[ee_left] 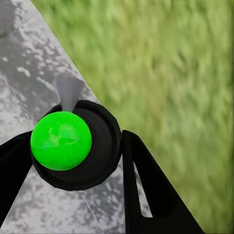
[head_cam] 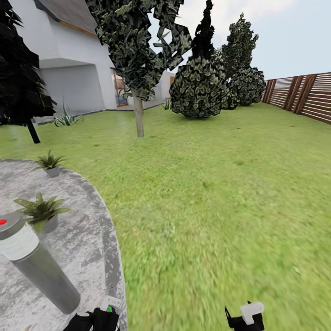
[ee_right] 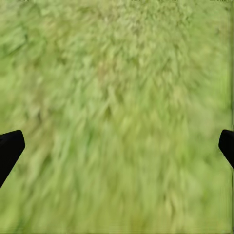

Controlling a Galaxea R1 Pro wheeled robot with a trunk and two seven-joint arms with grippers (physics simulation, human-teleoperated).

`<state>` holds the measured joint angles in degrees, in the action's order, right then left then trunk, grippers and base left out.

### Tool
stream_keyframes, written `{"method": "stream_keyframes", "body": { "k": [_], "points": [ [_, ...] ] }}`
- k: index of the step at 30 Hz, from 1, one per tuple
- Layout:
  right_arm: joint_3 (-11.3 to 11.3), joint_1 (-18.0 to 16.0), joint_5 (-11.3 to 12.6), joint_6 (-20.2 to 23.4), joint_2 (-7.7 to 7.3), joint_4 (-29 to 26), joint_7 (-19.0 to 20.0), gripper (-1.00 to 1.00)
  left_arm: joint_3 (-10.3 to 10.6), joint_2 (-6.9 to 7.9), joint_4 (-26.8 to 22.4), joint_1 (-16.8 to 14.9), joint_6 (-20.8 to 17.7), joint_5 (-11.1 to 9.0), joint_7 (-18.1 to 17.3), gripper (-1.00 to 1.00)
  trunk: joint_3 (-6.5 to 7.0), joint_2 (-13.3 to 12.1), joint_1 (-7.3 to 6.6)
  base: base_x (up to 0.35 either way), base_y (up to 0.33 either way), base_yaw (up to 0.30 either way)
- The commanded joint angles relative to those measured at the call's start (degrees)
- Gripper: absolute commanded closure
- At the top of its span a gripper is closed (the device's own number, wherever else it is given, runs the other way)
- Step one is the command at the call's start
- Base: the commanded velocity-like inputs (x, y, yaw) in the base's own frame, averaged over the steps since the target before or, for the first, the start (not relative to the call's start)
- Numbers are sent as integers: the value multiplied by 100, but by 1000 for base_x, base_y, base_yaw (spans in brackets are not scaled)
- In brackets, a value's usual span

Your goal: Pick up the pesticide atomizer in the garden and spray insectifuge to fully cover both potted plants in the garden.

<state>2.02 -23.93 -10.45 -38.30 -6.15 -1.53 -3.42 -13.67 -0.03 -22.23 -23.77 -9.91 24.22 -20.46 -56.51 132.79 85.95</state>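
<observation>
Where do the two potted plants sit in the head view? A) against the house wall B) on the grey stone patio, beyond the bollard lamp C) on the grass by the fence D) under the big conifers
B: both potted plants stand on the grey stone patio at that view's left, past the bollard lamp, far from the fence.
</observation>
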Motion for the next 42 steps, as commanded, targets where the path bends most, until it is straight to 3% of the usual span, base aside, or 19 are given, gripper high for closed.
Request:
{"method": "stream_keyframes", "body": {
  "k": [1, 17, 42],
  "points": [
    [17, -5, -36, -10, 0, 4, -36, -100, -47, -4, -12, -2, -37, 30, -46, 100, -5, 2, 1, 245, -193, 0],
    [17, -5, -36, -9, 0, 4, -36, -100, -48, -2, -11, 4, -37, 30, -46, 100, -5, 2, 1, 278, -159, 32],
    [20, -1, -36, -5, 0, 4, -36, -100, -47, -4, -13, 4, -37, 30, -46, 100, 6, 2, 1, 282, -145, 271]
  ]
}}
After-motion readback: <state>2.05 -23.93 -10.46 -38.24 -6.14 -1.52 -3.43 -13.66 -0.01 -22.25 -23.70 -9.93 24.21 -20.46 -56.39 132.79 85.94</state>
